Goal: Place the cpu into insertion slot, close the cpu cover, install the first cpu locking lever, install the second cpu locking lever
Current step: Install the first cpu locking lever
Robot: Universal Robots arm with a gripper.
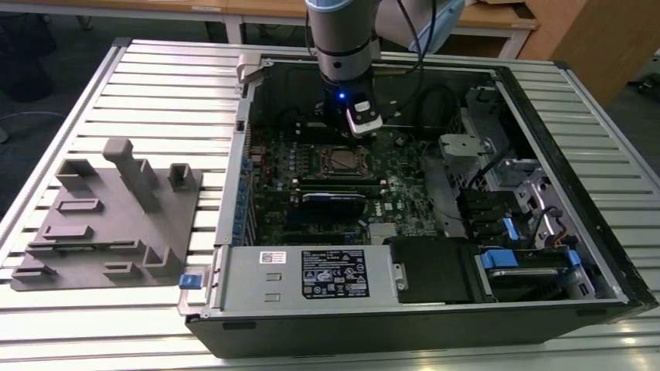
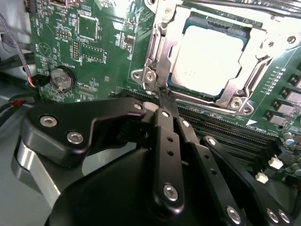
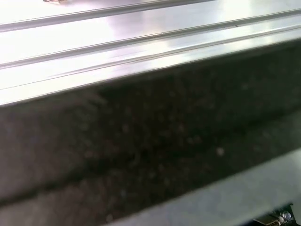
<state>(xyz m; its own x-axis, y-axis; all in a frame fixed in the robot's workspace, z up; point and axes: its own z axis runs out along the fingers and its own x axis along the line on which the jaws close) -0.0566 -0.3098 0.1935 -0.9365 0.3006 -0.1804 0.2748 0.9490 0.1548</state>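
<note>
Black metal fingers of the gripper (image 2: pixel 162 100) lie pressed together, tips meeting in one narrow point with no gap between them. In the second wrist view that point sits right at the near corner of the socket, touching or just short of the cpu cover (image 2: pixel 257 71); I cannot tell whether anything thin is pinched between the tips.

The cover's shiny frame lies flat around the cpu (image 2: pixel 207 59), whose pale silvery top shows through the square window. The chip is seated in the socket. Whether the locking levers are latched I cannot make out.

Around the socket spreads the green motherboard (image 2: pixel 94 28), with a round coin battery (image 2: pixel 61 79) off to one side and the long dark memory slots (image 2: pixel 244 136) running just beside the frame.

In the exterior view the arm (image 1: pixel 341 39) comes straight down into the open computer case (image 1: pixel 577 193), and the gripper (image 1: pixel 363 127) hangs just above the socket. A black card (image 1: pixel 332 198) stands nearer the camera, and the power supply box (image 1: pixel 309 274) with its white label sits along the case's near edge.

The case lies on a slatted aluminium table (image 1: pixel 154 77). A grey moulded fixture (image 1: pixel 113 216) rests on the table at the exterior view's left, close beside the case.
</note>
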